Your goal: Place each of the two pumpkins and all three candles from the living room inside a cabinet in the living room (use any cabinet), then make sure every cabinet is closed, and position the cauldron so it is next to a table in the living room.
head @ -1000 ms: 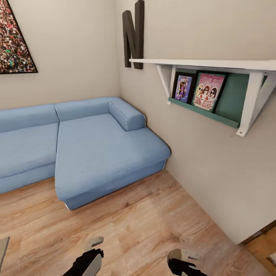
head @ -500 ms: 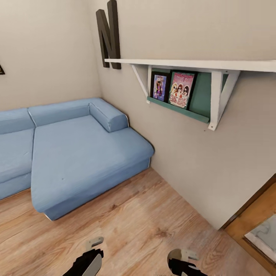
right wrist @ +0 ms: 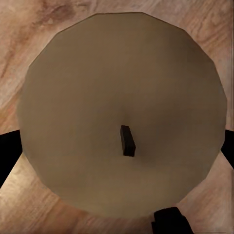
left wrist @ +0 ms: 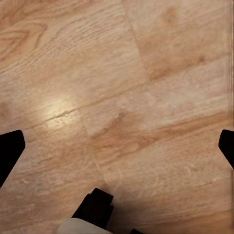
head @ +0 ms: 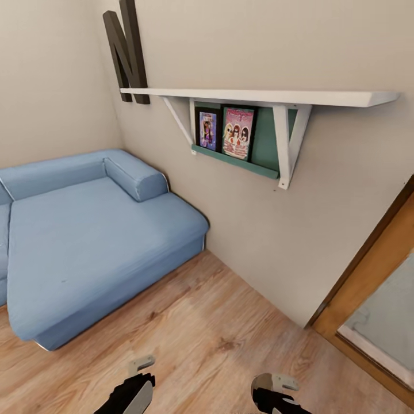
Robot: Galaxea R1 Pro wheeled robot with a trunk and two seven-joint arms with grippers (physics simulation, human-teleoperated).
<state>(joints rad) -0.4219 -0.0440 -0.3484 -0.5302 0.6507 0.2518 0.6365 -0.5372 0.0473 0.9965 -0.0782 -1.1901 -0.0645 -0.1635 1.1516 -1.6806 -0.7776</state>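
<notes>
two end effectors show at the bottom edge of the head view, low over the wooden floor (head: 201, 333). the left end effector (head: 135, 391) is spread wide: in its wrist view the dark fingertips (left wrist: 9, 151) sit at opposite edges with bare floorboards between them and nothing in the grip. the right end effector (head: 276, 397) holds a candle (right wrist: 122, 87); in its wrist view the pale round top with its short dark wick spans the whole gap, and the black fingers (right wrist: 7, 151) press in from either side. in the head view the candle appears as a small pale round shape just above that end effector.

ahead and to the left stands a blue sofa (head: 86, 241), its chaise end pushed against the beige wall (head: 299, 230). on that wall hangs a white shelf (head: 259, 96) on slanted brackets, with a teal ledge (head: 236, 160) under it carrying two framed pictures (head: 207, 130) side by side. a large dark letter n (head: 126, 52) stands on the far end of the shelf, near the corner. to the right, a wooden door frame (head: 368, 270) meets the wall. the floor between the robot, the sofa and the wall is open.
</notes>
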